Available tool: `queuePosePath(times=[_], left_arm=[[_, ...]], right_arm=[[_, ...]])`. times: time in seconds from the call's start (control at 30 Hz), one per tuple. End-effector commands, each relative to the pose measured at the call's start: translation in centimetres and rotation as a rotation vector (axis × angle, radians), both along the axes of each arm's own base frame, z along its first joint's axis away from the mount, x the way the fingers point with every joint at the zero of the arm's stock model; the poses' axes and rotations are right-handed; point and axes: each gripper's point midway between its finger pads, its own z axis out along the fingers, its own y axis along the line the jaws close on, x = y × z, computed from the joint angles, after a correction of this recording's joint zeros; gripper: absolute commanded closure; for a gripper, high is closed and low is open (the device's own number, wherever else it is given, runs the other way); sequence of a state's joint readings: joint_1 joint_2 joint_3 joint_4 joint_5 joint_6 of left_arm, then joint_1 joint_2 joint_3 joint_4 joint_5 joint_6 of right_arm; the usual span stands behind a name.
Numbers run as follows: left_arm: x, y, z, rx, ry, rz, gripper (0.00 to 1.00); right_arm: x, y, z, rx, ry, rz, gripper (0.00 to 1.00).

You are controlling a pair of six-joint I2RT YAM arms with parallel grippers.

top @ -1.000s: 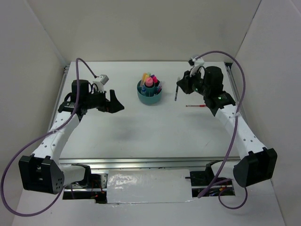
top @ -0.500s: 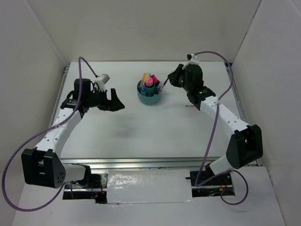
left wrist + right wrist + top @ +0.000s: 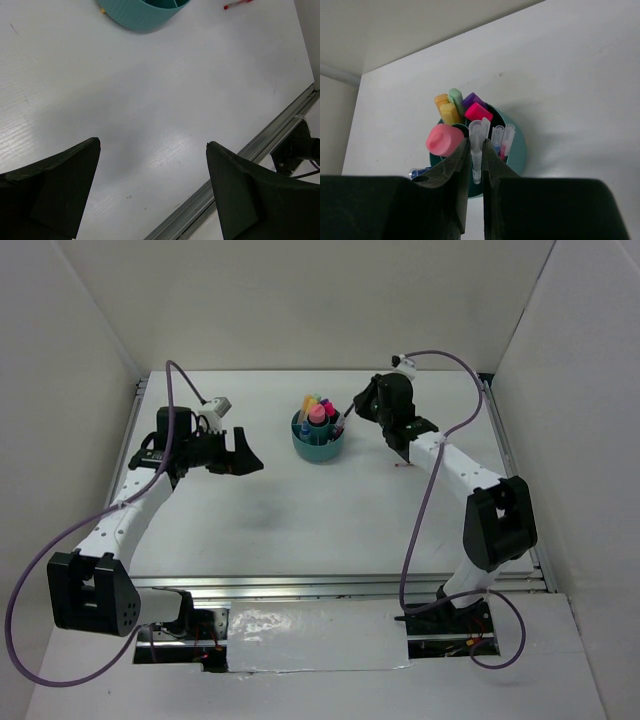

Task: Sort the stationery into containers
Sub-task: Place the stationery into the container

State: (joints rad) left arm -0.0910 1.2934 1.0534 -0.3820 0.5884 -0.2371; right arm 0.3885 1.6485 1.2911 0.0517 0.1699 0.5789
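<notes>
The teal organizer (image 3: 318,447) is set at the far middle of the table (image 3: 300,525) and is packed with yellow, green, purple and pink markers (image 3: 479,111) and clear-capped pens (image 3: 503,136). At its 2 o'clock, the right gripper (image 3: 475,144) is pinched narrowly on a thin clear-capped pen (image 3: 475,130) at the rim. At 9 o'clock, well apart, the left gripper (image 3: 153,145) is spread wide, with nothing held. A red pen (image 3: 238,4) is seen lying on the table near 4 o'clock. Any print is too small to be read.
</notes>
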Motion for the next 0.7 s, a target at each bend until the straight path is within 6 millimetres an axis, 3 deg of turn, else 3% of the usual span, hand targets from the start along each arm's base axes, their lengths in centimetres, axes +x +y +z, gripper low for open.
queuePosePath(times=[0.0, 0.07, 0.13, 0.17, 0.2, 0.27, 0.5, 0.57, 0.6, 0.67], left_arm=[[0.7, 0.3, 1.5, 0.0, -0.061, -0.002, 0.01], [0.7, 0.5, 1.5, 0.0, -0.063, 0.004, 0.01], [0.5, 0.5, 1.4, -0.001, -0.058, 0.003, 0.01], [0.5, 0.7, 1.3, -0.004, -0.055, 0.006, 0.01], [0.4, 0.7, 1.1, -0.005, -0.05, 0.007, 0.01], [0.2, 0.7, 1.0, -0.006, -0.05, 0.008, 0.01], [0.0, 0.8, 1.0, -0.006, -0.049, 0.013, 0.01], [0.0, 0.8, 1.1, -0.008, -0.049, 0.011, 0.01], [-0.1, 0.9, 1.2, -0.007, -0.054, 0.011, 0.01], [0.0, 1.0, 1.3, -0.006, -0.06, 0.017, 0.01]], right_arm=[[1.3, 1.1, 2.5, 0.054, -0.085, -0.019, 1.0], [1.4, 1.6, 1.8, 0.052, -0.075, -0.005, 1.0], [1.3, 1.8, 1.1, 0.048, -0.073, 0.0, 0.91], [1.2, 2.0, 0.9, 0.049, -0.078, 0.007, 0.85], [1.2, 2.2, 0.5, 0.049, -0.073, 0.014, 0.7], [1.1, 2.7, 0.1, 0.059, -0.064, 0.033, 0.56], [0.4, 4.2, -0.1, 0.058, -0.048, 0.075, 0.44], [0.2, 3.6, 0.7, 0.042, -0.049, 0.059, 0.45], [0.2, 2.4, 1.8, 0.044, -0.058, 0.035, 0.45], [-0.1, -0.1, 1.7, 0.02, 0.011, -0.042, 0.45]])
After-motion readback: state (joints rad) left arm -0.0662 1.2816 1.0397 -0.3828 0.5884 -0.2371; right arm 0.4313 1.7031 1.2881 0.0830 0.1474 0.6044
